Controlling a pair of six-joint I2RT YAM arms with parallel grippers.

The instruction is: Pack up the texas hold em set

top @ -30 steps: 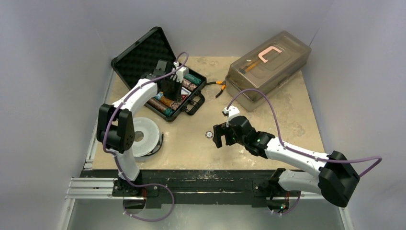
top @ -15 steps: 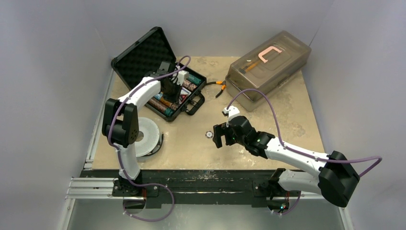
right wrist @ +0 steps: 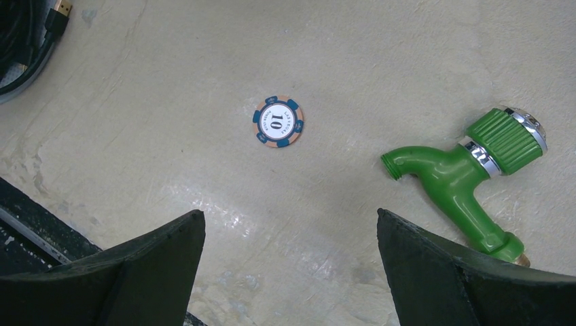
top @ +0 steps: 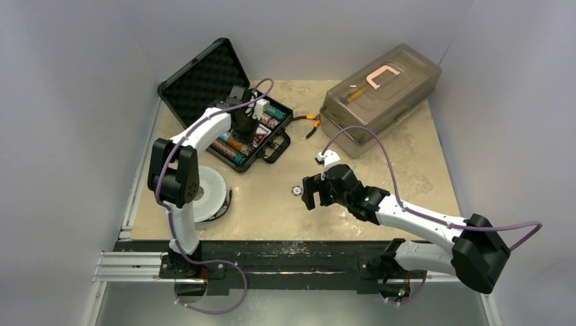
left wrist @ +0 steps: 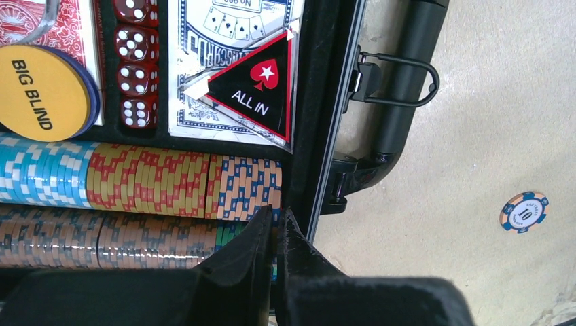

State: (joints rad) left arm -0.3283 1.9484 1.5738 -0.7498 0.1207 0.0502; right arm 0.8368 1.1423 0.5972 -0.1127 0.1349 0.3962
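Note:
The black case [top: 204, 78] lies open at the back left, its foam lid up. In the left wrist view it holds rows of chips [left wrist: 136, 180], red dice [left wrist: 136, 68], a blue deck [left wrist: 204, 41], a red deck [left wrist: 68, 27], a yellow BIG BLIND button [left wrist: 41, 92] and the ALL IN triangle [left wrist: 261, 88]. My left gripper [left wrist: 278, 214] is over the chip rows by the case's handle side, shut on a thin poker chip held edge-on. One loose chip [top: 297, 191] lies on the table, also in the right wrist view [right wrist: 278, 121]. My right gripper [right wrist: 289, 217] is open and empty just short of it.
A green toy faucet [right wrist: 469, 163] lies right of the loose chip. A large translucent grey box [top: 380, 95] stands at the back right, orange-handled pliers [top: 309, 122] beside it. A white round reel [top: 204, 193] sits near the left arm. Cables [right wrist: 27, 41] lie nearby.
My left arm has swung its elbow in, and its gripper has shifted slightly over the case's chip rows. The right arm and the loose chip have not moved.

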